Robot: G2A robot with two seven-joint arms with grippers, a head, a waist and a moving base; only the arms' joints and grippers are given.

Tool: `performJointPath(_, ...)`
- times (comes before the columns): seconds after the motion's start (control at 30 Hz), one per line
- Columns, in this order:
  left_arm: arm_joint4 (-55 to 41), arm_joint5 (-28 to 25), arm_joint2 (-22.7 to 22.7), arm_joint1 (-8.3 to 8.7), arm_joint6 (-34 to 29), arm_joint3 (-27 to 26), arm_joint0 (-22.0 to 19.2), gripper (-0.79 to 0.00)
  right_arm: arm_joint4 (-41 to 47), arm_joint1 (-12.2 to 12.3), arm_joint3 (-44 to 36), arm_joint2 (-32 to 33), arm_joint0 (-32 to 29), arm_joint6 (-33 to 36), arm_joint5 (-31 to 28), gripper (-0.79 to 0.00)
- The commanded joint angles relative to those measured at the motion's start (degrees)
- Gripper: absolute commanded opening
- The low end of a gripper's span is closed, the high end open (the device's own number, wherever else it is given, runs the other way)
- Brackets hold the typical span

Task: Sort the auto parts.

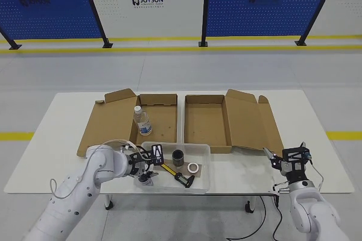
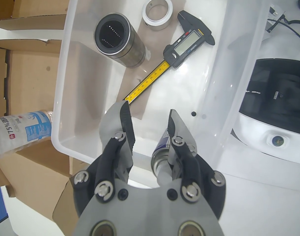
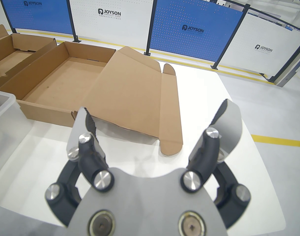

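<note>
Left gripper (image 2: 148, 108), fingers apart, hangs over the near end of a clear plastic tub (image 2: 66, 50). A small can (image 2: 161, 148) sits just beside one finger (image 2: 177, 128), with open space between it and the other; whether it stands inside the tub cannot be told. Within the tub lie three parts: a dark metal cylinder (image 2: 118, 40), a silver ring (image 2: 157, 13) just beside it, and a digital caliper (image 2: 186, 42). The caliper's yellow scale runs toward the gripper, its tip close to a fingertip. Right gripper (image 3: 153, 106), fingers spread wide and holding nothing, hovers over the front right part of the white table (image 1: 60, 120), near the open flap of the right box (image 1: 205, 96). In the top view the tub stands at the table's front edge, just in front of two opened cardboard boxes set side by side. A plastic bottle (image 1: 142, 120) stands in the left box (image 1: 163, 99).
</note>
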Motion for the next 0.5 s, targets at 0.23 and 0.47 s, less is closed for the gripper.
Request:
performJointPath(0.23,-1.5,0.2,-0.3,0.38,-0.4,-1.3,-1.4,-0.425,0.0,0.0,0.0,0.0,0.0,0.0,0.0,0.000)
performJointPath(0.47,-5.1,-1.4,-1.9,1.18,-3.0,-4.1,-1.8,-0.434,0.0,0.0,0.0,0.0,0.0,0.0,0.0,0.000)
